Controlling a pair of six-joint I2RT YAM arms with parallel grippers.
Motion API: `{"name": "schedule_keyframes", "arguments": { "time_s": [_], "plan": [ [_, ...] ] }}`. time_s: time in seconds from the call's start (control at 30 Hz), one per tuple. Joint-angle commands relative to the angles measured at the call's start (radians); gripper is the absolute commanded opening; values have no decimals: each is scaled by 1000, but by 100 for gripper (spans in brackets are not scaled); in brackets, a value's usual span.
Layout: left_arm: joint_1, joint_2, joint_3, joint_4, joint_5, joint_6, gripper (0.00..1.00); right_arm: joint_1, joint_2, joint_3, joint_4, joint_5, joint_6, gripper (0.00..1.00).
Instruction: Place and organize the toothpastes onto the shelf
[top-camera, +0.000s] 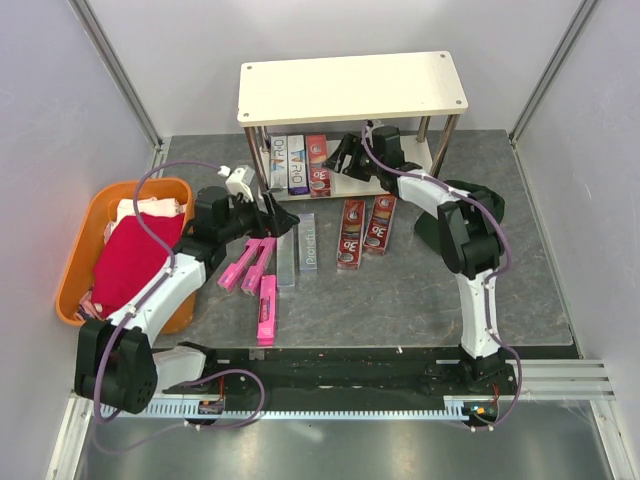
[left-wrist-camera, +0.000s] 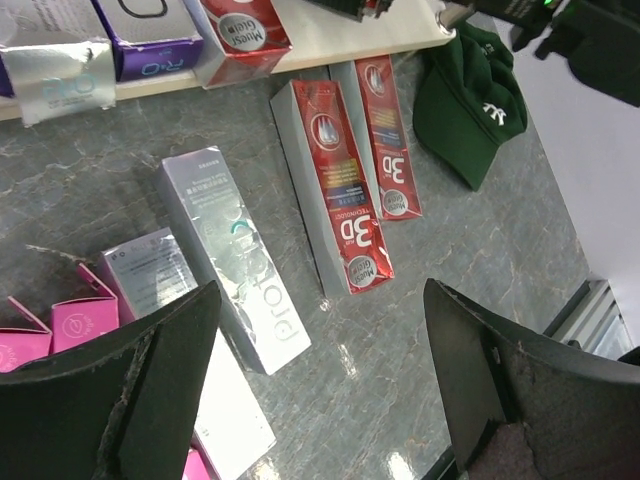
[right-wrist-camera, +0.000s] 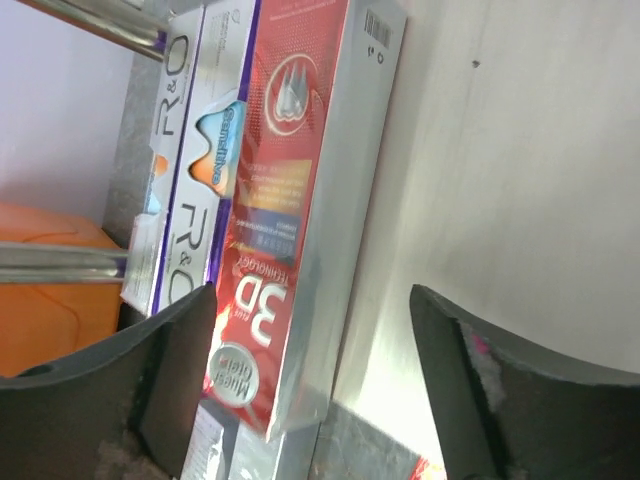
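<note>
The right end effector (right-wrist-camera: 312, 305) reaches in under the top board of the shelf (top-camera: 350, 90), its jaws spread wide over the lower board. A red 3D toothpaste box (right-wrist-camera: 285, 220) lies flat on that board between the fingers, close against one finger (right-wrist-camera: 175, 370) and clearly apart from the other, so nothing is gripped. On the far side of that box lie two R&O boxes (right-wrist-camera: 190, 180), the three packed side by side toward the shelf's left end.

The left end effector (left-wrist-camera: 320, 290) hovers above the bench (top-camera: 450, 290), also wide open and holding nothing. Below it, off toward one finger, lies a silver toothpaste box (left-wrist-camera: 235, 260), with a second silver box (left-wrist-camera: 150, 270) just beside it and pink toothpaste boxes (left-wrist-camera: 60, 330) further out. Two more red 3D boxes (left-wrist-camera: 345, 190) lie side by side on the bench beyond the fingertips, near a green cap (left-wrist-camera: 470, 100). An orange basket (top-camera: 75, 245) holding a red cloth (top-camera: 130, 255) sits at the bench's left edge.
</note>
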Motion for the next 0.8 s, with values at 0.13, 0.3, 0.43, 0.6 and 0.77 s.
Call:
{"name": "schedule_keyframes", "arguments": {
  "time_s": [0.13, 0.3, 0.43, 0.6, 0.77],
  "plan": [
    [-101, 60, 70, 12, -46, 28, 90, 0, -264, -196, 24, 96, -44, 88],
    [-226, 152, 120, -19, -138, 54, 90, 0, -459, -364, 28, 117, -40, 89],
    [-306, 237, 176, -22, -185, 60, 90, 0, -624, -538, 28, 143, -43, 90],
    [-375, 356, 230, -31, -223, 60, 89, 0, -765, -663, -47, 223, -107, 90],
    [-405, 503, 307, -41, -254, 60, 85, 0, -879, -778, -92, 278, -132, 91]
  ]
}}
